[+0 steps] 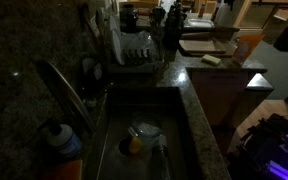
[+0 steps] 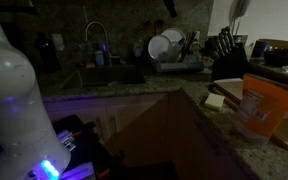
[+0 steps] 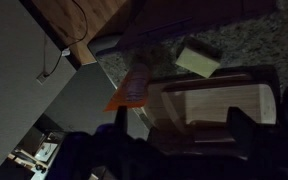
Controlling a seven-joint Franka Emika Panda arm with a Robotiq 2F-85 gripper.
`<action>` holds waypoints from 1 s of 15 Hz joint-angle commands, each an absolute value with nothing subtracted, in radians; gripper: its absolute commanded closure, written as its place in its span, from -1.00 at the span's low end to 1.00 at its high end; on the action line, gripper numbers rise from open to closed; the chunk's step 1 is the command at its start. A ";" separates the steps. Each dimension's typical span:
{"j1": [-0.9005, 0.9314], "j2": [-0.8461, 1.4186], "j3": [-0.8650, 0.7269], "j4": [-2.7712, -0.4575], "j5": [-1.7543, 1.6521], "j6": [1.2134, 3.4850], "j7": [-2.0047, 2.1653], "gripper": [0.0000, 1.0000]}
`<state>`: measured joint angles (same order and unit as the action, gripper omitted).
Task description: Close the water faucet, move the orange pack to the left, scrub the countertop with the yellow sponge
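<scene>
The scene is dim. The water faucet (image 1: 61,88) slants over the sink; it also shows in an exterior view (image 2: 97,34). No running water can be made out. The orange pack (image 2: 263,106) stands on the dark speckled countertop (image 2: 164,90) near its end, and also shows in an exterior view (image 1: 249,47). The yellow sponge (image 2: 216,100) lies beside it, apart from it, also in an exterior view (image 1: 212,60). In the wrist view my gripper (image 3: 184,112) is open and empty, well above the sponge (image 3: 197,58) and the orange pack (image 3: 134,88).
A dish rack (image 1: 134,50) with plates stands behind the sink (image 1: 144,130). The sink holds a white dish (image 1: 146,129) and a yellow-orange lump (image 1: 134,145). A blue and white bottle (image 1: 60,143) stands by the faucet. A knife block (image 2: 227,52) and a board (image 1: 204,45) stand near the pack.
</scene>
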<state>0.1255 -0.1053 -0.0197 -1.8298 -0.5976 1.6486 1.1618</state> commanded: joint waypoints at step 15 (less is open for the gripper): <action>-0.227 -0.138 -0.236 -1.756 -0.438 1.699 1.330 -1.00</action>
<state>-0.2063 -0.1404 -0.2560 -1.7605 -0.4413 1.7011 1.3343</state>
